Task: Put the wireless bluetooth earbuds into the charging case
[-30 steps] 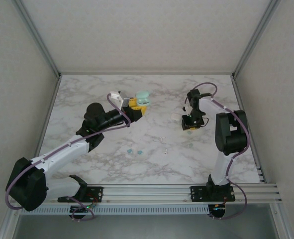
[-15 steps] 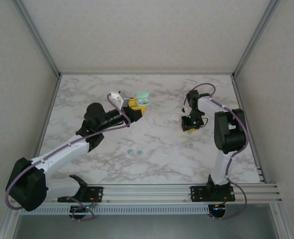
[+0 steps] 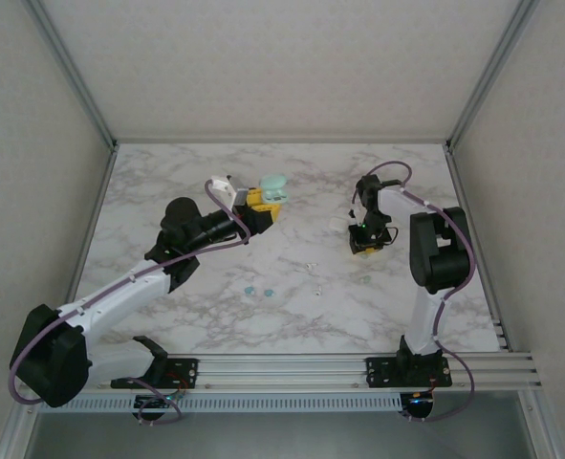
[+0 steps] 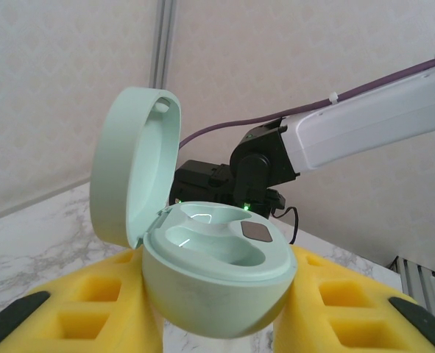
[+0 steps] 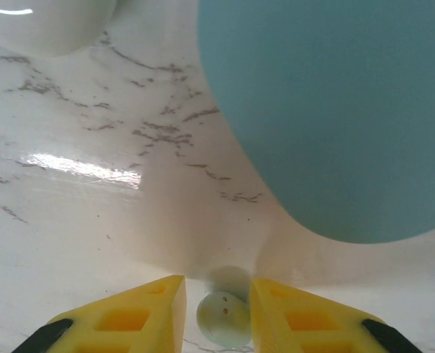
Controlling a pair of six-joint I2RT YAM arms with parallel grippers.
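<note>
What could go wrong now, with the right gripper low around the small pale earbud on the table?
The pale earbud is small and rounded between the fingertips of the right gripper, so it might slip out when pinched. The teal case lies very close beside them; the gripper could bump it when lifting.

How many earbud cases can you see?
3: an open green case in the left claw, a blue case on the table by the right claw, and a pale case nearby. Others may be hidden.
</note>
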